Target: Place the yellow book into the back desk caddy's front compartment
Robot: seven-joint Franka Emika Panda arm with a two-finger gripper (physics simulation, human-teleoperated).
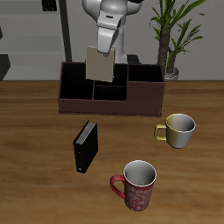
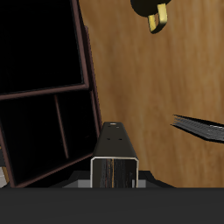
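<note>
Gripper [image 1: 103, 54] up in the air at the far side of the table [image 1: 35, 131], over the middle of the back desk caddy [image 1: 79, 105], with the yellow book [image 1: 100, 66] hanging from it. Book is held by its upper edge, cover facing the front, slightly tilted, its lower edge just above the caddy's middle cells and clear of the rim as far as the exterior view shows. Fingers are closed on the book's top; in the wrist view the book [image 2: 115, 162] shows edge-on right at the gripper, its pale end framed between the dark finger bodies, so the grip is narrow, about the book's thickness. The caddy [image 2: 52, 96] in the wrist view is reddish-brown with black insides, dividers splitting it into one wide bin and smaller cells; the front compartment [image 1: 108, 91] is the small cell at the middle of the front wall, directly below the hanging book, nothing seen in it. On the table nearer the front edge: a black book [image 1: 85, 146] standing on its edge, well apart from the caddy; also seen as a thin dark slab [image 2: 203, 129] in the wrist view. A pale gold mug [image 1: 179, 129] sits beside the caddy's front corner, handle toward the black book; its handle shows in the wrist view [image 2: 154, 13]. A red patterned mug [image 1: 137, 185] stands nearest the front edge. A potted plant [image 1: 171, 35] stands behind the caddy's end.
</note>
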